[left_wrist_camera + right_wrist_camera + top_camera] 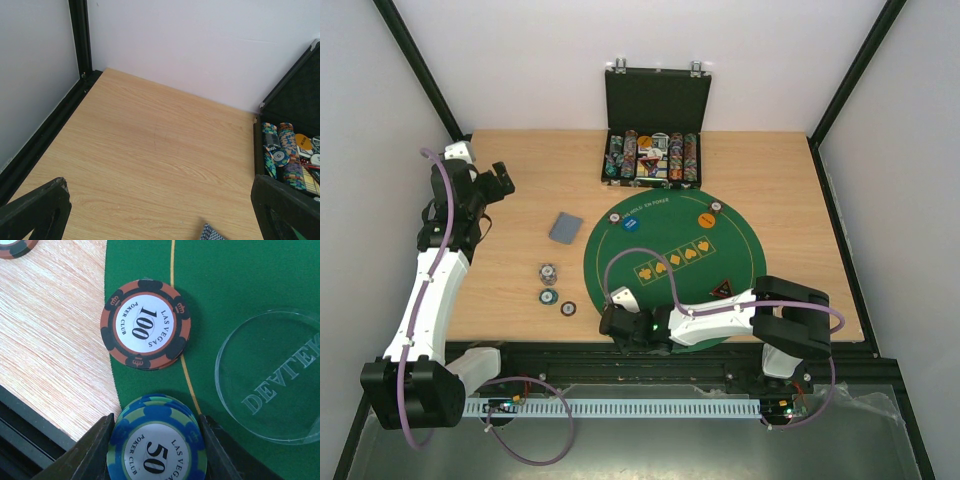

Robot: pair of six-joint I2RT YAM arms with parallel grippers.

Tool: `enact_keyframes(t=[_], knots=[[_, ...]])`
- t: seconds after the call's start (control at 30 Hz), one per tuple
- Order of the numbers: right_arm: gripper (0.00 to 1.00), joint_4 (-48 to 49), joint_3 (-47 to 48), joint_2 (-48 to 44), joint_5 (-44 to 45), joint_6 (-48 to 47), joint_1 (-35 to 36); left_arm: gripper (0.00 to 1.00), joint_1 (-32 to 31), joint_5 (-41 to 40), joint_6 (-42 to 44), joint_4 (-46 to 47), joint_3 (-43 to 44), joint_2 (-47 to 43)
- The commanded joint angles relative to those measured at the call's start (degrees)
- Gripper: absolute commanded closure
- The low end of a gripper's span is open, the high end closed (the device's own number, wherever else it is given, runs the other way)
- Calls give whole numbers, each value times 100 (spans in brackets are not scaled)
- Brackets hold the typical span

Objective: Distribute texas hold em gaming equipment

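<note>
Far left, my left gripper [496, 186] hangs above the wooden table [510, 150], jaws spread to their widest and holding nothing; the left wrist view shows both fingers [35, 215] framing plain board. Next to the right, the deck of grey-blue playing cards [565, 228] lies face down on the wood, near the green felt mat [650, 235] but apart from it. Nearer my side of the deck, three small lots of poker chips [550, 296] sit on the wood, close together. At the mat's near-left rim, my right gripper [608, 322] is low, and its jaws are closed partway on a short stack of blue-and-green 50 chips [156, 450], one finger against each side. Just beyond that stack, not touching it, a short stack of brown 100 chips [145, 324] lies on the felt, with a clear lettered disc [272, 377] to its right. Further in, the blue button [613, 219] rests on the mat. The black hinged case [655, 95] stands open at the far edge. The orange button [705, 220] and the black-and-red triangular marker [722, 291] lie on the mat's right half.
</note>
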Motion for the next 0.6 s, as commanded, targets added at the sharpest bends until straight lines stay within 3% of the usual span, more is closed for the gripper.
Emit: enact_keyframes(t=[0.0,0.57], knots=[[62,-191,-50,189,260,170,-78,0,18,-69,85,54,-27,-1],[51,-298,-56,219,306,285,-87,0,18,-69,86,45,-23,-18]])
